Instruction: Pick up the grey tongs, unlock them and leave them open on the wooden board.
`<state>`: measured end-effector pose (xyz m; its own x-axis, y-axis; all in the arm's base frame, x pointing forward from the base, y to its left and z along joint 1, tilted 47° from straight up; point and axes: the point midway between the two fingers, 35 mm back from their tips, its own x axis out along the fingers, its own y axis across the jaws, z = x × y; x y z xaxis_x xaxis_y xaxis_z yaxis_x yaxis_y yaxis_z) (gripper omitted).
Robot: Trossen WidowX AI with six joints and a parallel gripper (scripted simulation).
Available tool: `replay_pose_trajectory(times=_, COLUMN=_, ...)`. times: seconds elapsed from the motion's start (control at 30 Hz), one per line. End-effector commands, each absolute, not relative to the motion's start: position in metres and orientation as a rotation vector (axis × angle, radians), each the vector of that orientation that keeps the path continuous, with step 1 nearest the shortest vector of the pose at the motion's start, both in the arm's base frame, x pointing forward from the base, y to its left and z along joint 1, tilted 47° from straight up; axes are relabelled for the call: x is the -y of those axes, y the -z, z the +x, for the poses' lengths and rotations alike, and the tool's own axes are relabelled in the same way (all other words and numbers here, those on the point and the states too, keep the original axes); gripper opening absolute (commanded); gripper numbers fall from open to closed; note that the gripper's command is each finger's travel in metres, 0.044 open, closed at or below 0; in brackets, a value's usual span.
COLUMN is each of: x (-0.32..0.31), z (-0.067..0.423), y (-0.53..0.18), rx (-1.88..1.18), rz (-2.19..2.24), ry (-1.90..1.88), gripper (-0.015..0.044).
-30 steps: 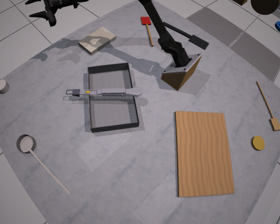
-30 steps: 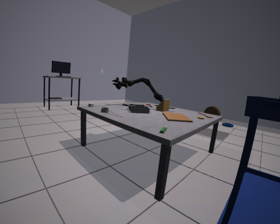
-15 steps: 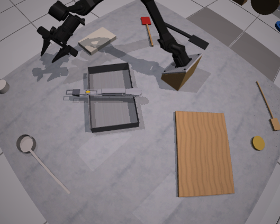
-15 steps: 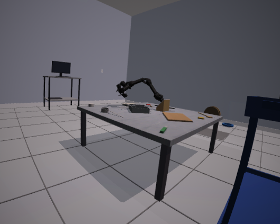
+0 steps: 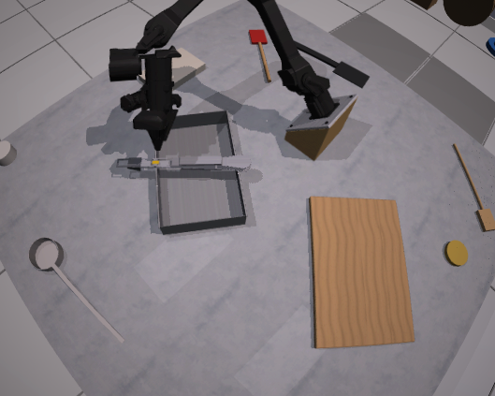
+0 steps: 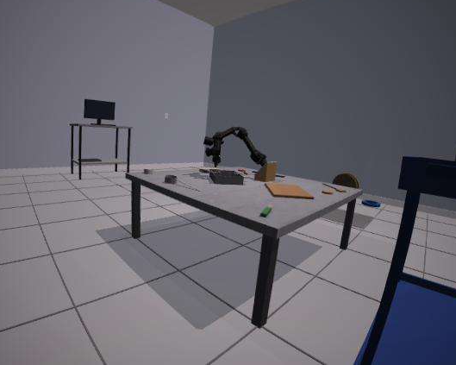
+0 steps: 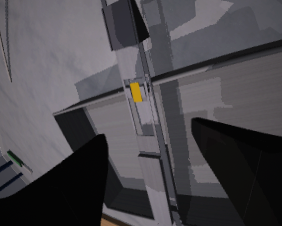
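- Claw (image 5: 156, 147): part open, grasping nothing, pointing straight down just above the tongs (image 5: 184, 163); fingers stand either side of them in the wrist view.
- Tongs: shut, lying across the tin (image 5: 236, 169), handle end past its left wall; yellow lock (image 7: 135, 92) under the claw.
- Tin: mid-table, toward the far left corner.
- Board (image 5: 359, 272): flat, bare, toward the near right edge, well apart from the tin.
- Arm base (image 5: 320, 132): toward the far edge, between tin and board.
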<state>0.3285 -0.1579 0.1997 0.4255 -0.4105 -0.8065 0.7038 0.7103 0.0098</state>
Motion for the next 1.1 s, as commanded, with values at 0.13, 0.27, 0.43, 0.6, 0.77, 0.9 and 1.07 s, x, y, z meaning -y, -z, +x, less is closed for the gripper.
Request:
replay_pose_trajectory(times=0.13, x=0.155, z=0.319, y=-0.192, rx=-0.95, rz=0.293, ry=0.716, gripper=0.026)
replay_pose_trajectory(times=0.27, x=0.154, z=0.323, y=-0.19, rx=-0.951, rz=0.294, ry=0.716, gripper=0.026)
replay_pose_trajectory(times=0.43, x=0.153, z=0.328, y=-0.189, rx=-0.951, rz=0.296, ry=0.716, gripper=0.026)
replay_pose_trajectory(times=0.6, x=0.154, z=0.329, y=-0.187, rx=-0.951, rz=0.296, ry=0.716, gripper=0.026)
replay_pose_trajectory(times=0.77, x=0.157, z=0.332, y=-0.182, rx=-0.951, rz=0.295, ry=0.716, gripper=0.026)
replay_pose_trajectory(times=0.9, x=0.16, z=0.335, y=-0.177, rx=-0.951, rz=0.295, ry=0.717, gripper=0.026)
replay_pose_trajectory(times=1.07, x=0.163, z=0.339, y=-0.17, rx=-0.951, rz=0.295, ry=0.717, gripper=0.026)
